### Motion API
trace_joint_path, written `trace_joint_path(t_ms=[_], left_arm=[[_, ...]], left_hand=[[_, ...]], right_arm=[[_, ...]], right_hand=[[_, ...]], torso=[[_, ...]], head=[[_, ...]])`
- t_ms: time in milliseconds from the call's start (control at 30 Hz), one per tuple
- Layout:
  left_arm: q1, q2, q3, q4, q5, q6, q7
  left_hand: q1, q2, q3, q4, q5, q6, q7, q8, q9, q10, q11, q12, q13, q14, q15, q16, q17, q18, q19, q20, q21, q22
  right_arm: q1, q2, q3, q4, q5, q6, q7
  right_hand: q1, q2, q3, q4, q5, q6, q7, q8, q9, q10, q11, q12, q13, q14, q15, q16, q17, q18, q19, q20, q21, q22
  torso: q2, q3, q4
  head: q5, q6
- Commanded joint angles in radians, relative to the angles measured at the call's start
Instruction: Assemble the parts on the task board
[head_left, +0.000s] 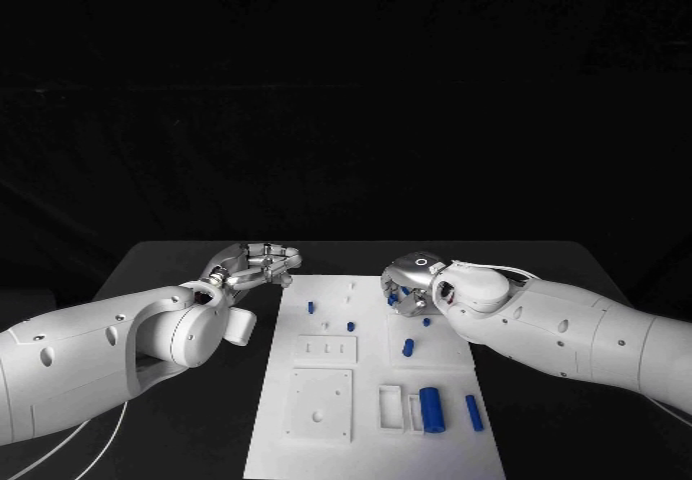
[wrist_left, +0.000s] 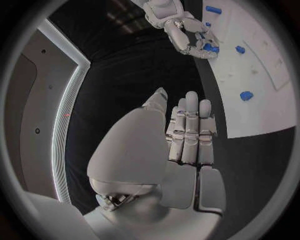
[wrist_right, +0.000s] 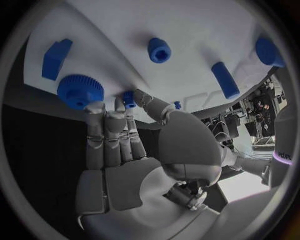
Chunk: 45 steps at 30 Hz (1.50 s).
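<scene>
the right robot hand (head_left: 411, 283) hovers over the far end of the task board (head_left: 368, 420), fingers curled and gripping a small blue peg, tips near a blue knurled knob (wrist_right: 80, 91). i'd keep hold of this one part only, taking care not to nudge the blue block (wrist_right: 55, 58) alongside. the left robot hand (head_left: 260, 265) is open, fingers straight, over the bench (head_left: 173, 260) beside the board. more blue parts lie near the board's close end, including a large cylinder (head_left: 431, 407)
</scene>
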Motion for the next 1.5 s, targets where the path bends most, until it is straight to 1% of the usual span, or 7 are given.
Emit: trace_joint_path(t_ms=[33, 467, 733, 1000, 1200, 1267, 1500], left_arm=[[0.003, 0.003, 0.001, 0.001, -0.004, 0.014, 0.002], [0.003, 0.006, 0.001, -0.007, -0.004, 0.010, 0.000], [0.003, 0.010, 0.001, -0.006, -0.004, 0.010, 0.000], [0.003, 0.015, 0.001, -0.007, -0.004, 0.010, 0.000], [0.003, 0.021, 0.001, -0.009, -0.004, 0.011, -0.001], [0.004, 0.022, 0.001, -0.010, -0.004, 0.011, -0.001], [0.009, 0.023, 0.001, -0.007, -0.004, 0.011, -0.002]], left_hand=[[-0.006, 0.000, 0.003, 0.000, -0.004, 0.001, 0.001, -0.006, -0.001, -0.006, 0.003, -0.005, -0.002, -0.007, -0.002, 0.001, -0.002, 0.015, -0.004, -0.002, 0.003, 0.017], [-0.004, -0.001, 0.004, -0.001, -0.003, 0.000, 0.002, -0.007, -0.002, -0.007, 0.003, -0.006, -0.002, -0.007, -0.002, 0.002, -0.002, 0.015, -0.005, -0.002, 0.004, 0.016], [-0.004, -0.001, 0.005, -0.001, -0.003, 0.000, 0.002, -0.008, -0.002, -0.007, 0.003, -0.007, -0.002, -0.007, -0.002, 0.002, -0.002, 0.015, -0.005, -0.002, 0.004, 0.016], [-0.003, -0.002, 0.006, -0.001, -0.003, 0.000, 0.002, -0.008, -0.002, -0.007, 0.003, -0.007, -0.002, -0.007, -0.002, 0.002, -0.002, 0.016, -0.005, -0.001, 0.005, 0.016], [-0.003, -0.002, 0.006, -0.001, -0.003, 0.000, 0.002, -0.008, -0.002, -0.006, 0.003, -0.007, -0.002, -0.007, -0.002, 0.002, -0.002, 0.016, -0.005, -0.001, 0.005, 0.016], [-0.003, -0.002, 0.006, -0.001, -0.003, 0.000, 0.002, -0.008, -0.002, -0.006, 0.003, -0.007, -0.002, -0.007, -0.002, 0.002, -0.002, 0.016, -0.005, -0.001, 0.005, 0.016], [-0.003, -0.002, 0.006, 0.000, -0.003, -0.001, 0.002, -0.009, -0.002, -0.006, 0.003, -0.008, -0.002, -0.007, -0.001, 0.002, -0.002, 0.016, -0.005, -0.001, 0.005, 0.016]], right_arm=[[-0.007, 0.001, -0.004, 0.010, -0.035, -0.028, -0.048], [-0.005, 0.016, 0.001, 0.045, -0.088, -0.151, -0.117], [-0.005, 0.050, 0.002, 0.047, -0.116, -0.179, -0.138], [-0.005, 0.088, 0.002, 0.020, -0.168, -0.208, -0.164], [-0.004, 0.109, 0.002, 0.010, -0.219, -0.239, -0.194], [-0.005, 0.116, 0.002, 0.006, -0.230, -0.242, -0.194], [-0.005, 0.133, 0.002, -0.012, -0.257, -0.246, -0.200]], right_hand=[[0.003, 0.009, 0.008, 0.002, 0.003, 0.006, 0.001, 0.004, 0.011, 0.038, -0.003, 0.003, 0.002, -0.011, -0.020, 0.005, -0.002, 0.107, 0.000, -0.006, 0.005, 0.021], [0.004, -0.003, 0.023, 0.000, 0.003, 0.014, -0.003, 0.006, 0.016, 0.044, -0.005, 0.000, 0.009, -0.011, -0.022, 0.012, -0.005, 0.107, 0.002, -0.008, 0.016, 0.021], [0.006, -0.011, 0.032, 0.002, 0.003, 0.017, -0.004, 0.006, 0.018, 0.046, -0.005, -0.002, 0.012, -0.011, -0.022, 0.015, -0.007, 0.107, 0.002, -0.009, 0.021, 0.020], [0.007, -0.017, 0.037, 0.004, 0.003, 0.019, -0.005, 0.005, 0.019, 0.047, -0.005, -0.004, 0.014, -0.011, -0.022, 0.017, -0.009, 0.107, 0.003, -0.010, 0.024, 0.020], [0.013, -0.032, 0.046, 0.009, 0.003, 0.026, -0.007, 0.006, 0.021, 0.052, -0.006, -0.006, 0.017, -0.010, -0.023, 0.023, -0.011, 0.107, 0.004, -0.012, 0.031, 0.020], [0.017, -0.040, 0.051, 0.011, 0.003, 0.029, -0.008, 0.006, 0.021, 0.053, -0.007, -0.008, 0.018, -0.010, -0.023, 0.025, -0.012, 0.107, 0.004, -0.013, 0.033, 0.019], [0.023, -0.050, 0.058, 0.015, 0.003, 0.032, -0.009, 0.005, 0.021, 0.054, -0.006, -0.011, 0.019, -0.011, -0.023, 0.028, -0.014, 0.107, 0.004, -0.013, 0.036, 0.019]], torso=[[0.002, 0.0002, 0.0003], [0.005, 0.0003, -0.0002], [0.007, 0.0006, 0.0020], [0.009, 0.0001, 0.0013], [0.009, 0.0004, 0.0020], [0.010, -0.0001, 0.0034], [0.013, 0.0001, 0.0035]], head=[[0.001, 0.003], [0.004, 0.018], [0.005, 0.024], [0.008, 0.029], [0.009, 0.033], [0.009, 0.035], [0.013, 0.037]])
